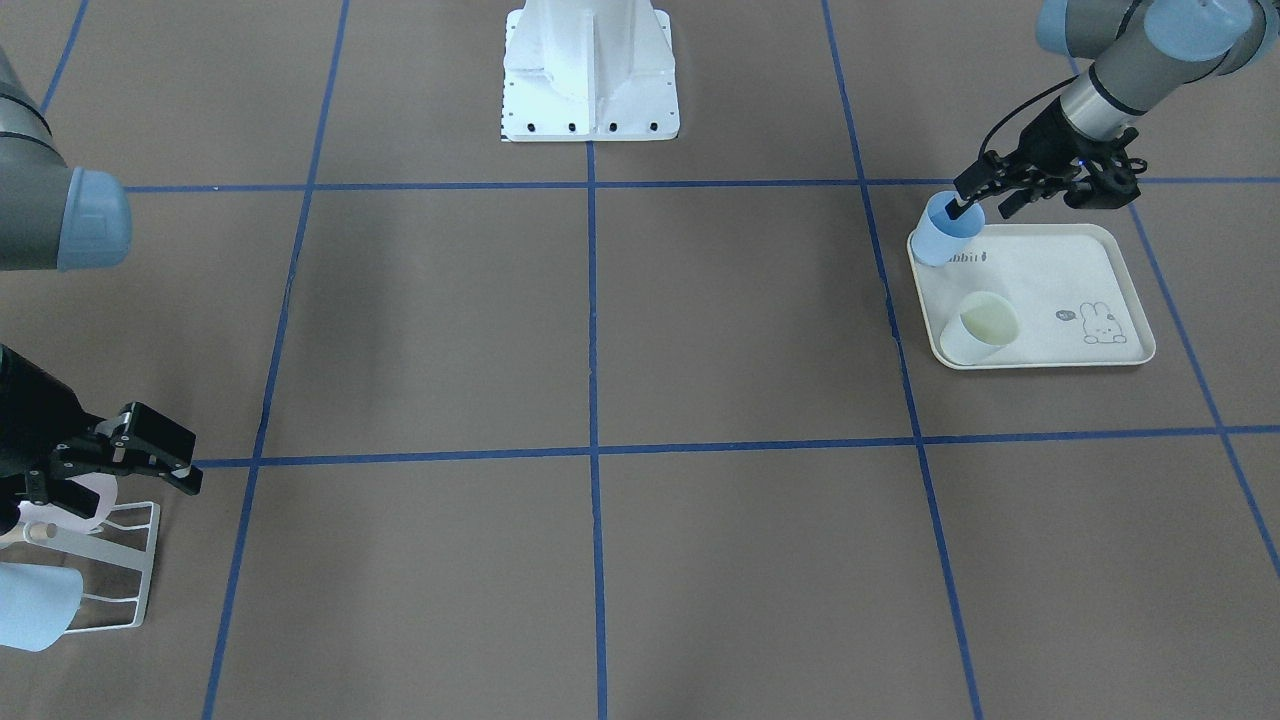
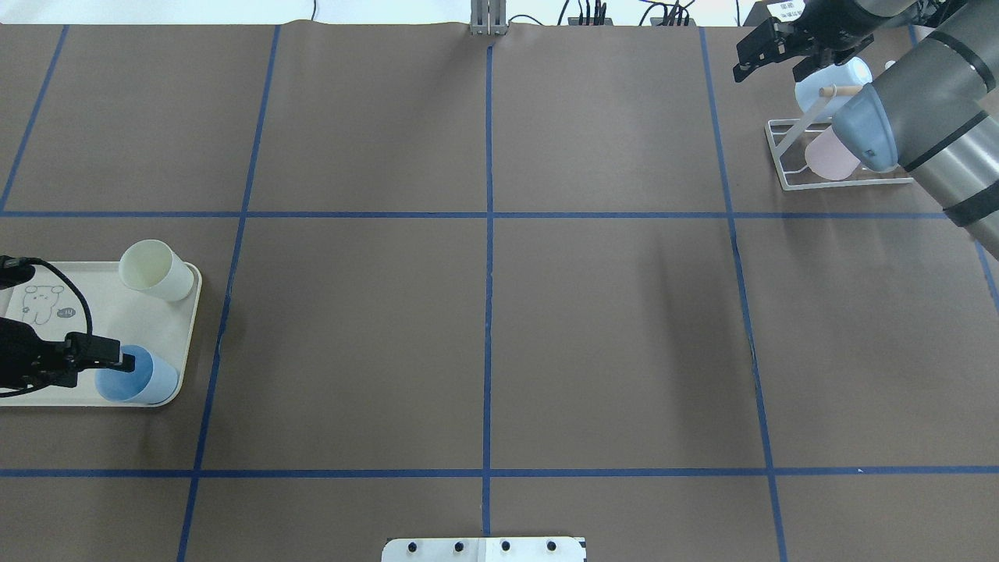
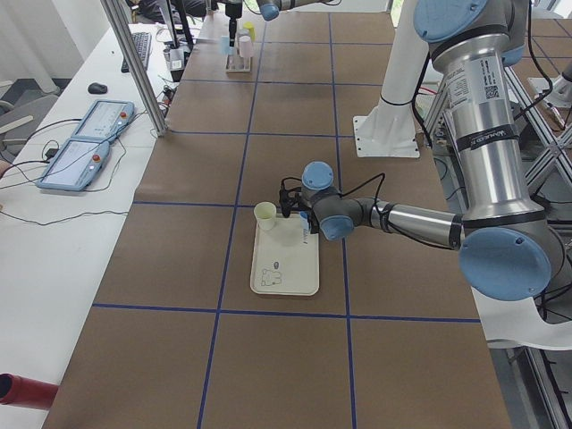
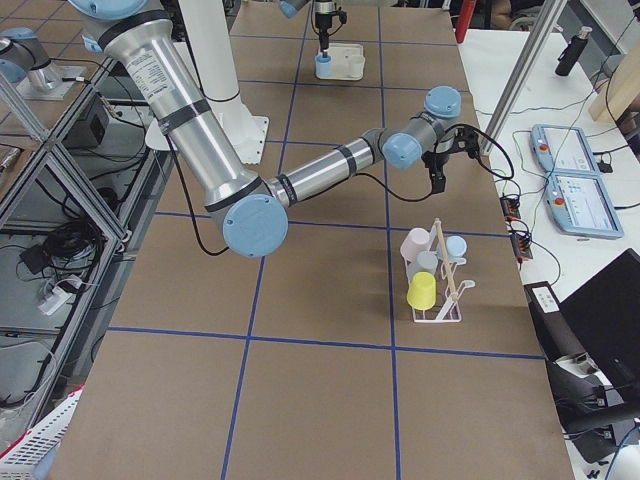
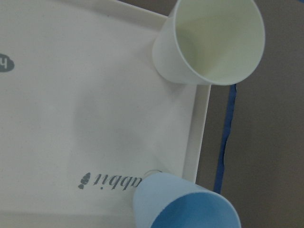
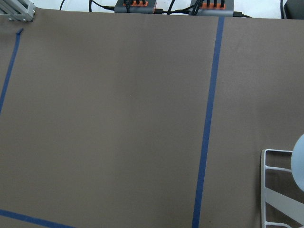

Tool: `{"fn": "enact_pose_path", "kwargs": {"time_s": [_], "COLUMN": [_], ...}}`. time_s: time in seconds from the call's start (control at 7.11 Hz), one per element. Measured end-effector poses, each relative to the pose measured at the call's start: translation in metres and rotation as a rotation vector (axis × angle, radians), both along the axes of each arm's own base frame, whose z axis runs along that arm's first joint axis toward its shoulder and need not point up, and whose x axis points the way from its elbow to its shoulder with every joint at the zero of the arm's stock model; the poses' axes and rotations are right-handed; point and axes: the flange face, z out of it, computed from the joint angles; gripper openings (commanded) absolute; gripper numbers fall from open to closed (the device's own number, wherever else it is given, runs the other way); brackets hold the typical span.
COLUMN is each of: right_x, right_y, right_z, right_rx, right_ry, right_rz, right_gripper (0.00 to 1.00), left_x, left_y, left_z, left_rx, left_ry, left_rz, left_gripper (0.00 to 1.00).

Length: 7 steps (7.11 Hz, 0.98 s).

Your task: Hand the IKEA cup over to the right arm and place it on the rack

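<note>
A light blue IKEA cup stands upright in a corner of the cream rabbit tray. My left gripper is open, with one finger dipped inside the cup's rim and the other outside its wall. The left wrist view shows the blue cup at its bottom edge, with no fingers in sight. Far across the table, my right gripper hangs open and empty just above the white wire rack, which has a wooden peg. The rack holds several cups.
A cream cup stands on the tray's other corner, close to the blue one. Pink and light blue cups hang on the rack, and a yellow cup too. The white robot base sits mid-table at the robot's edge.
</note>
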Motion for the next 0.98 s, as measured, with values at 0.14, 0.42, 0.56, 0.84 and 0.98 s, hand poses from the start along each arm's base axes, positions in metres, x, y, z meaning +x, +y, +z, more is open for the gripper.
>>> {"fn": "enact_pose_path", "kwargs": {"time_s": [0.14,0.42,0.56,0.84,0.98], "right_x": [0.0,-0.001,-0.001,-0.001,-0.001], "right_y": [0.0,0.001,0.001,0.001,0.001], "right_z": [0.001,0.002,0.002,0.003,0.003], "right_rx": [-0.002,-0.004,-0.003,-0.003,-0.003], "right_ry": [0.0,0.001,0.001,0.002,0.002], "right_rz": [0.0,-0.001,-0.001,-0.001,-0.001], "right_gripper": [0.99,0.99,0.99,0.99,0.99], "left_x": [0.004,0.009,0.009,0.002,-0.014], "left_y": [0.001,0.001,0.001,0.006,0.009], "left_z": [0.005,0.01,0.008,-0.002,-0.012], "left_rx": [0.0,0.0,0.003,0.005,-0.011], "left_ry": [-0.025,-0.064,-0.065,-0.045,-0.019], "left_rz": [-0.006,-0.019,-0.019,-0.006,-0.001], "left_gripper": [0.44,0.0,0.0,0.0,0.0]}}
